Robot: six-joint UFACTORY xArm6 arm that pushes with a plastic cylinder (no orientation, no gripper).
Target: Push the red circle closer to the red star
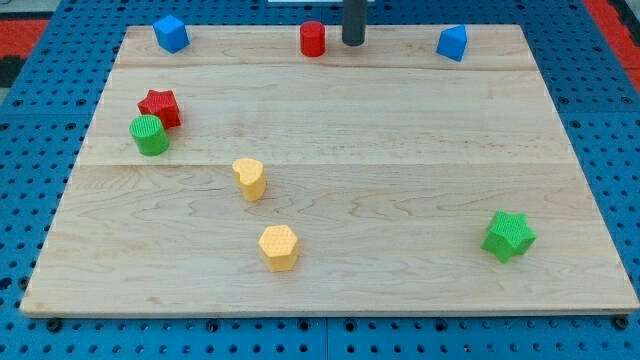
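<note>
The red circle [313, 39] stands near the board's top edge, a little left of centre. The red star [160, 107] lies at the view's left, touching the green circle [149, 135] just below it. My tip [353, 42] is the end of a dark rod coming down from the view's top; it sits just to the right of the red circle, a small gap apart from it.
A blue cube [171, 33] is at the top left and a blue block [452, 43] at the top right. A yellow heart [250, 179] and a yellow hexagon [279, 247] lie in the middle. A green star [508, 236] is at the lower right. The wooden board [400, 130] sits on a blue pegboard.
</note>
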